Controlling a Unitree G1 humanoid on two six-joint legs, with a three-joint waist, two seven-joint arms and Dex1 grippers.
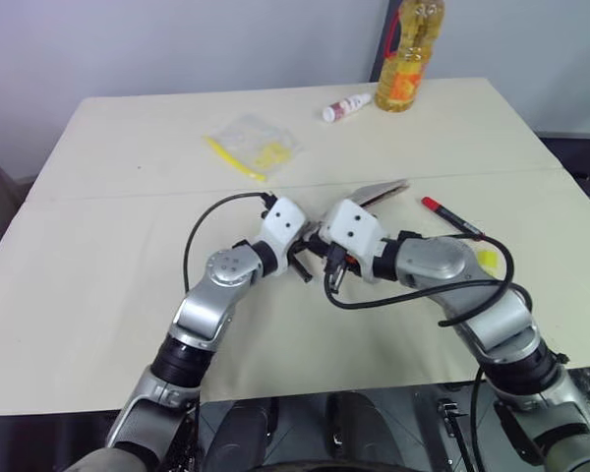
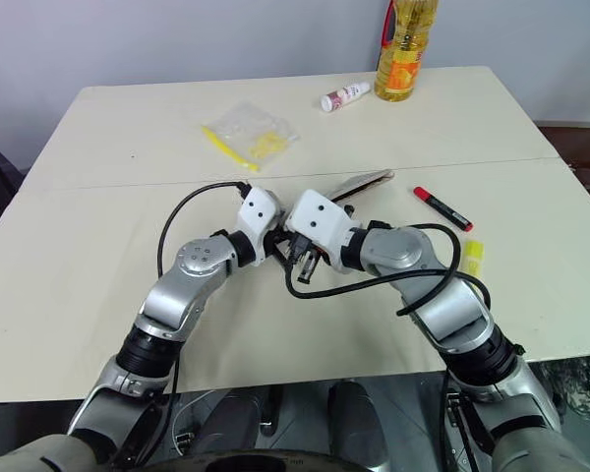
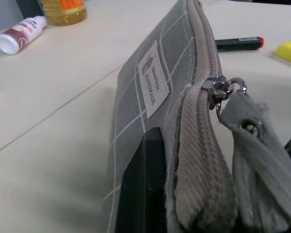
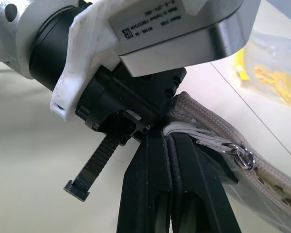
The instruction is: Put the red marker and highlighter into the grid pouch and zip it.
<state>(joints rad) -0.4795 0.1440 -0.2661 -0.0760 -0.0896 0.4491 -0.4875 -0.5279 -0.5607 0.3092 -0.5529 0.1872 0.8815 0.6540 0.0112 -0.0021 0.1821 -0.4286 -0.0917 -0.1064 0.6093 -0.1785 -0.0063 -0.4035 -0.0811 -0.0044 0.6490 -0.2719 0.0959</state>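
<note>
Both grippers meet at the table's middle, clamped on the near end of the grid pouch (image 3: 150, 111): the left gripper (image 1: 300, 258) pinches one side, the right gripper (image 4: 167, 194) is closed on the zipper pull's fabric strap. The pouch's white label (image 3: 153, 80) reads "HANDMADE". The red marker (image 1: 450, 216) and the highlighter (image 2: 471, 258) lie on the table (image 1: 108, 295) right of the pouch. A white-and-red tube (image 1: 346, 107), a bag (image 1: 252, 145) and an oil bottle (image 1: 409, 59) sit farther back.

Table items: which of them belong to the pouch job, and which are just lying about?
For the job:
grid pouch
red marker
highlighter

Lying about:
oil bottle
small white-and-red tube
clear plastic bag
</note>
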